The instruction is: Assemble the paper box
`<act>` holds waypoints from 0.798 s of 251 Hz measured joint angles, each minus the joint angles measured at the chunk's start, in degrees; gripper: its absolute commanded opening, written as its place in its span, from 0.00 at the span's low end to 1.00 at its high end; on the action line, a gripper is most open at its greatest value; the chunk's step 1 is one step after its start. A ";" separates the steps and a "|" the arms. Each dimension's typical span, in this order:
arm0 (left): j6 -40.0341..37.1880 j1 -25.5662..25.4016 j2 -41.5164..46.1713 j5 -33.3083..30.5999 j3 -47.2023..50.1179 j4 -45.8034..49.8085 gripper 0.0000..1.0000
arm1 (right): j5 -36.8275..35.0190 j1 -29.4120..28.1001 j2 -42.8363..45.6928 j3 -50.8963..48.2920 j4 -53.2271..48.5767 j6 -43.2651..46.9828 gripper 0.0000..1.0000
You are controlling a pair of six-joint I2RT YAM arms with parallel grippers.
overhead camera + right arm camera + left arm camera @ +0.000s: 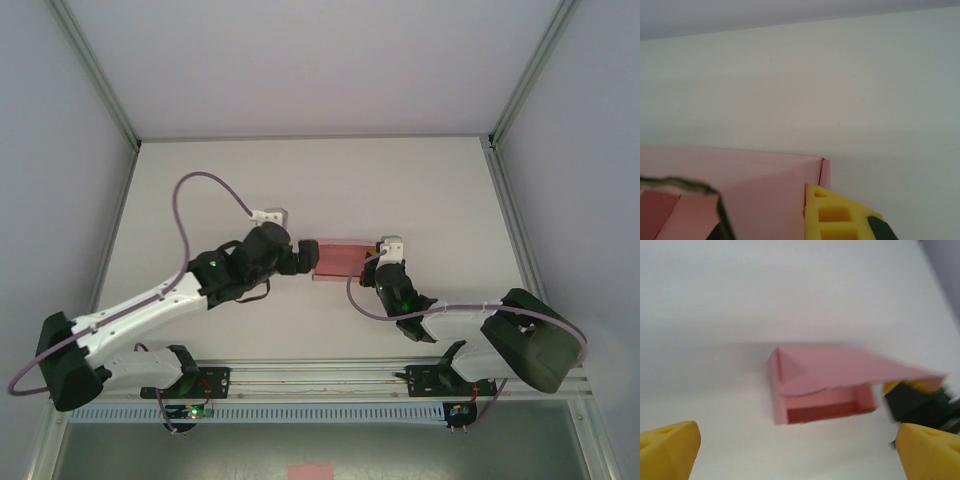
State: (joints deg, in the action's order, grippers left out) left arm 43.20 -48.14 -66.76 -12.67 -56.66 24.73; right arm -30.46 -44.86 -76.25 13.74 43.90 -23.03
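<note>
Yellow fingertips (670, 447) of the left gripper (797, 452) sit in the two bottom corners of the left wrist view. They are spread wide, with nothing between them but bare table (740, 300). Just beyond them lies the box (840, 371), pink card, with its open side towards this camera.

Inside the box are a darker pink floor and low pink walls. A flap with a curved edge is folded in over its left part, and a triangular fold stands in its far left corner. The lid is tilted up over the opening, hinged along the far side, and its right corner reaches the right gripper (920, 400). That gripper is closed tight on the card there, with yellow and black parts blurred at the box's right end.

From above, the box is a flat pink rectangle near the middle of the table, between the two arms. The left gripper is just beside its left end and the right gripper is at its right near corner. This view does not show the interior or the raised lid.

In the right wrist view, one yellow finger is pressed against the box's right wall. Pink card spreads to the left of it, and a blurred dark edge crosses the near left corner. White table runs to the far wall.
</note>
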 measured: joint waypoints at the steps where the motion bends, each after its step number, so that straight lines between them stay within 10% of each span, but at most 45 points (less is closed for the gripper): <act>1: 0.26 0.31 0.04 0.09 -0.28 0.02 1.00 | -0.02 -0.04 -0.04 0.00 0.04 0.07 0.00; 146: 12.26 12.39 -29.70 24.59 -4.02 -12.37 0.89 | -1.27 -1.53 -4.07 1.49 2.14 4.20 0.00; 200: 13.00 12.87 -32.46 27.87 -3.54 -16.81 0.70 | 4.85 -1.95 -3.34 1.49 -7.98 5.90 0.50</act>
State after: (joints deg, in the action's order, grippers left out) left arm 56.21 -35.27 -99.22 15.20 -60.20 7.92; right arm -25.61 -46.81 -79.59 15.22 35.92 -17.12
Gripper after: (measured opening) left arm 0.734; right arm 0.359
